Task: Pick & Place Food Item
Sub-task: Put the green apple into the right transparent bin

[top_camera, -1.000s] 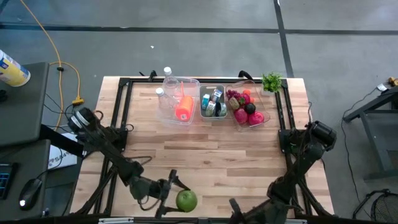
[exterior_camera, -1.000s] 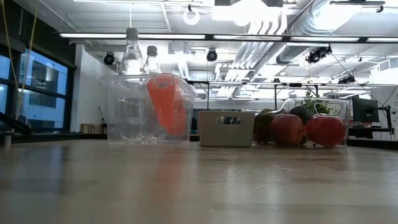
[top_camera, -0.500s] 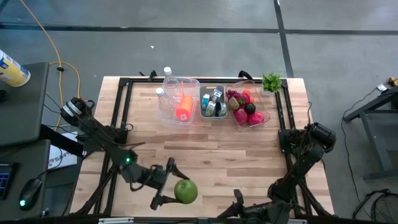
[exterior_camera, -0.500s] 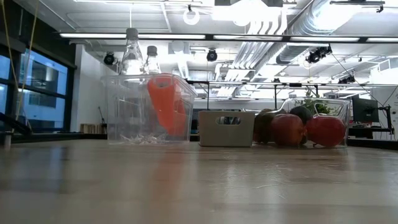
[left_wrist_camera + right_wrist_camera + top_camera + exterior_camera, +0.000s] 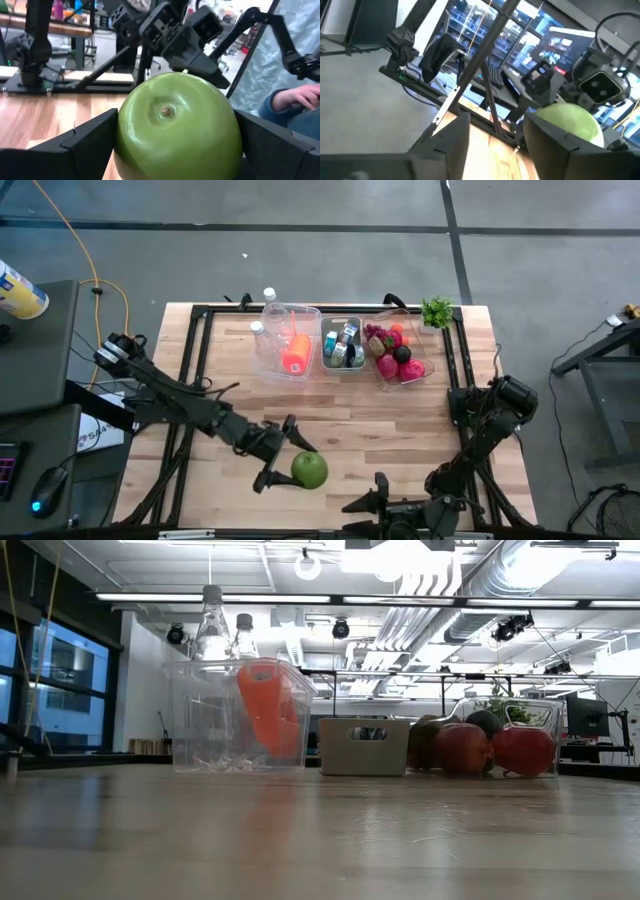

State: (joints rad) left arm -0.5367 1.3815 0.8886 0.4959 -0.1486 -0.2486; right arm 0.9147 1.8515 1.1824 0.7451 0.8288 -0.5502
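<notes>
Table (image 5: 380,420) edge cuts off right claw (image 5: 365,505), parted; left claw (image 5: 285,455) grasps green apple (image 5: 309,470).

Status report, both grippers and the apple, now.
Left gripper shut on apple, front of table. Right gripper at front edge, empty. Nothing in the way.

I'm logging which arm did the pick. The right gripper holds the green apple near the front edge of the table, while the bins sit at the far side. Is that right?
Not quite: the left gripper holds the green apple, as the high view shows. The right gripper sits empty beside it at the front edge. The bins do sit at the far side.
</notes>
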